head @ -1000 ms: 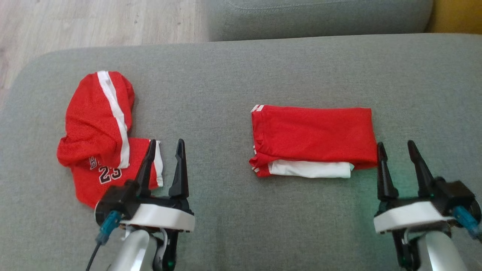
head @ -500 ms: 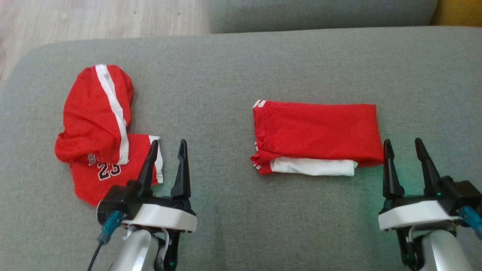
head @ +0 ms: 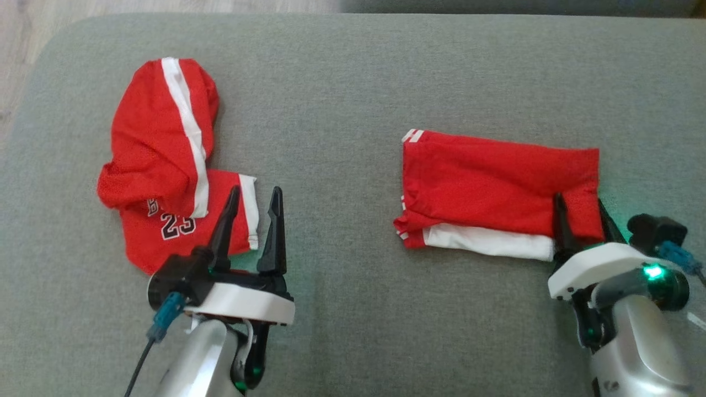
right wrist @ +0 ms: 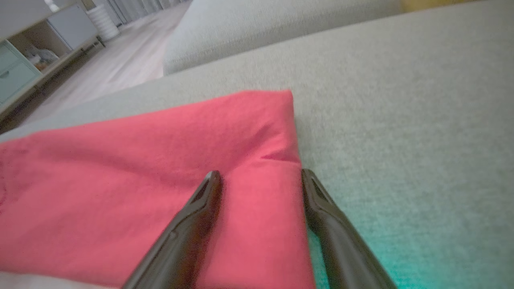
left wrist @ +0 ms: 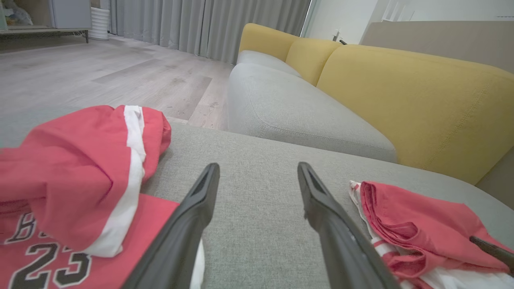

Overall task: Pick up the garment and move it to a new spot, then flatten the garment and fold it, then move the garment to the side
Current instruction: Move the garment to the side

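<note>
A folded red garment [head: 496,176] with a white layer along its near edge lies on the grey cushion [head: 353,82], right of centre. My right gripper [head: 579,199] is open, its fingers straddling the garment's near right corner. The right wrist view shows the red cloth [right wrist: 140,168] between and beyond the right gripper [right wrist: 261,173]. A crumpled red jersey [head: 160,143] with a white stripe and the number 23 lies at the left. Beside the jersey's right edge my left gripper [head: 256,189] stands open, holding nothing. The left wrist view has the jersey [left wrist: 72,168] left of the left gripper [left wrist: 257,168] and the folded garment [left wrist: 409,216] to the right.
Wooden floor [head: 22,33] lies past the cushion's rounded far left corner. A second grey seat [left wrist: 289,108] with yellow backrests [left wrist: 401,92] stands beyond the cushion. Grey cushion surface stretches between the two garments.
The head camera has tilted down, shifting the whole picture. My right gripper has moved down onto the folded garment's near right corner and rolled. The left gripper stays beside the jersey.
</note>
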